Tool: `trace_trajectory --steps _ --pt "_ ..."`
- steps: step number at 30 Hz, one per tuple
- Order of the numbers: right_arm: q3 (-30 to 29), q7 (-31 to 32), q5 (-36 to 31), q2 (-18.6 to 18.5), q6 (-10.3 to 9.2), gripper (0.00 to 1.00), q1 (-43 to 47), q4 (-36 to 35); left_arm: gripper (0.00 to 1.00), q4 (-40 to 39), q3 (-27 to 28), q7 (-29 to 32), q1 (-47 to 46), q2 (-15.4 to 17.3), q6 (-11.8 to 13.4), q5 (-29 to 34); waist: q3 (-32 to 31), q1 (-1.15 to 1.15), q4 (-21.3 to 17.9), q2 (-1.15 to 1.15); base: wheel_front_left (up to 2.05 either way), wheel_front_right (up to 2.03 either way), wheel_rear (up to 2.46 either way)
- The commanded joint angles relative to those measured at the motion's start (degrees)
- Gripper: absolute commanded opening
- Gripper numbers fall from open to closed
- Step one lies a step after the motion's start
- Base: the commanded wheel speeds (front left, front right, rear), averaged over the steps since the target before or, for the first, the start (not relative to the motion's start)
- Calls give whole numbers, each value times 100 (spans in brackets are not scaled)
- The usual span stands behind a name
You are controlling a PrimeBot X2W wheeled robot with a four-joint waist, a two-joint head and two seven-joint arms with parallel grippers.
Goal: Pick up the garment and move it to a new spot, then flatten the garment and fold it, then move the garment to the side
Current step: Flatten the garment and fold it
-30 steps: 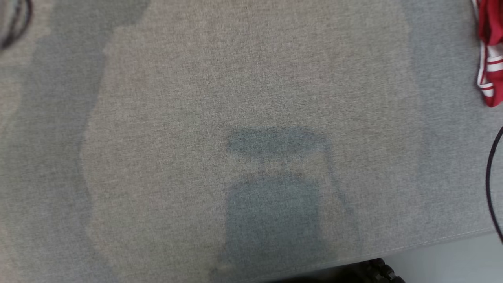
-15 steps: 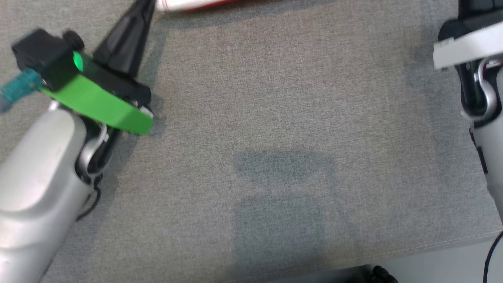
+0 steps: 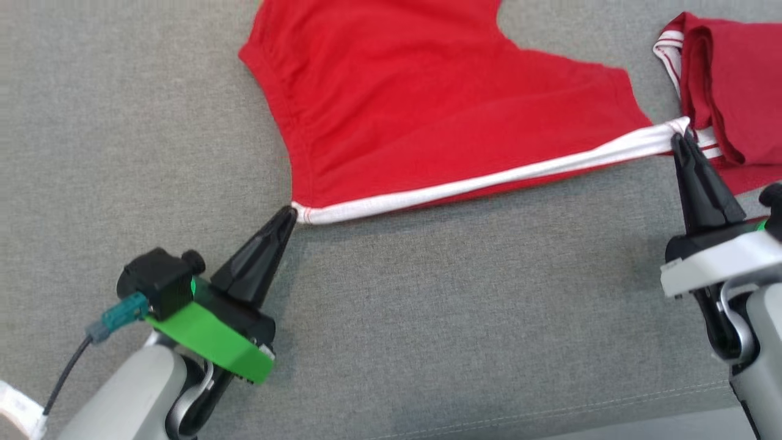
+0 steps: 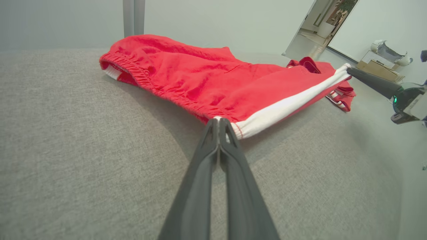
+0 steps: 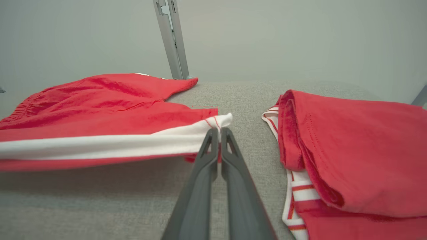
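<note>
Light, limp red shorts point(image 3: 427, 104) at 12 o'clock on grey cloth point(image 3: 427, 318); L gripper point(image 3: 288, 215) (7 o'clock) and R gripper point(image 3: 680, 139) at 3 each pinch an end of its white stripe point(image 3: 489, 177). Best held at corners.

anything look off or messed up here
Nothing stands out. The red shorts are stretched by their white stripe between the left gripper and right gripper, both shut on it; the folded garment lies apart, tidy.

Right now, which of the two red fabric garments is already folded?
The red garment with striped trim at the robot's right, lying doubled over; the red shorts with a white side band lie spread out.
</note>
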Motion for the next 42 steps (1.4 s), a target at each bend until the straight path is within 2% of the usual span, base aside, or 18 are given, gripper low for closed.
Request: trace_trajectory --steps 1,10,14,17,28,32,42 --pt "-41 -14 22 -55 -13 0 303 -117 0 -96 107 -15 361 23 10 43 -553 0 17 0 0 0 0" --pt "-254 -14 -91 -227 -14 0 1322 -672 0 -672 238 -16 1464 36 106 17 -1017 0 120 0 0 0 0" --pt "-346 -14 -133 -289 -14 0 1617 -777 0 -918 206 91 1668 64 181 -115 -1092 0 176 0 0 0 0" --pt "-247 38 -134 -335 -14 0 1461 -623 0 -883 98 261 1516 -22 148 -180 -1076 0 219 0 0 0 0" --pt "186 700 -53 -642 -12 0 -13 154 0 -61 -62 272 294 -639 10 -780 -584 0 561 0 0 0 0" --pt "564 866 -17 -731 -12 0 -876 529 0 243 -133 188 -162 -833 -3 -1127 -323 0 633 0 0 0 0" --pt "1626 894 47 -791 -12 0 -2961 1819 0 717 -134 26 -1026 -1038 -1 -1560 296 0 972 0 0 0 0"
